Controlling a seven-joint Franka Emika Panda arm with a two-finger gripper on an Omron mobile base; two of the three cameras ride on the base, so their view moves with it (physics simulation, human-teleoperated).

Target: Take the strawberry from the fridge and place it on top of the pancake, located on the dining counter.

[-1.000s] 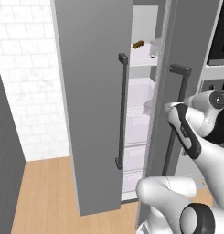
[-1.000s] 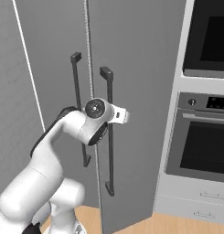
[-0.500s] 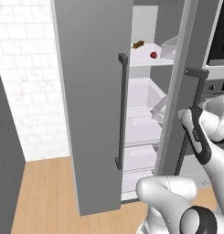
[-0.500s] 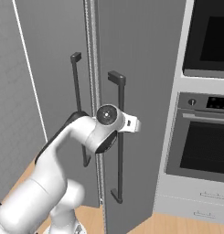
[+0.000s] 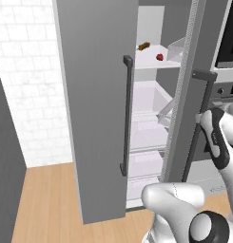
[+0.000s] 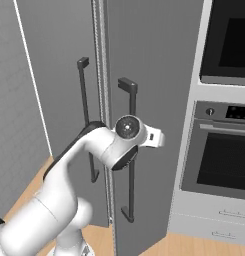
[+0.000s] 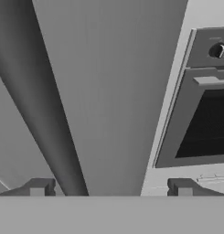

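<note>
The fridge (image 5: 99, 118) stands with its left door shut and its right door (image 5: 184, 95) swung partly out. Through the gap, the strawberry (image 5: 160, 57) lies on the top white shelf (image 5: 151, 64), a tiny red berry. My gripper (image 7: 111, 188) is open, its two fingertips far apart on either side of the right door's dark bar handle (image 7: 45, 114) and gripping nothing. My wrist (image 5: 214, 135) hovers at that handle (image 5: 199, 95), about halfway up it. The pancake and the dining counter are out of view.
A small brown-orange lump (image 5: 144, 46) lies left of the strawberry on the same shelf. White shelves and drawers (image 5: 146, 137) fill the fridge below. A black-fronted wall oven (image 6: 229, 155) stands right of the fridge. Wooden floor (image 5: 46, 199) and a white tiled wall (image 5: 27, 71) lie to the left.
The right fridge door has swung further out, uncovering the strawberry. My gripper went from shut on the door's handle to open.
</note>
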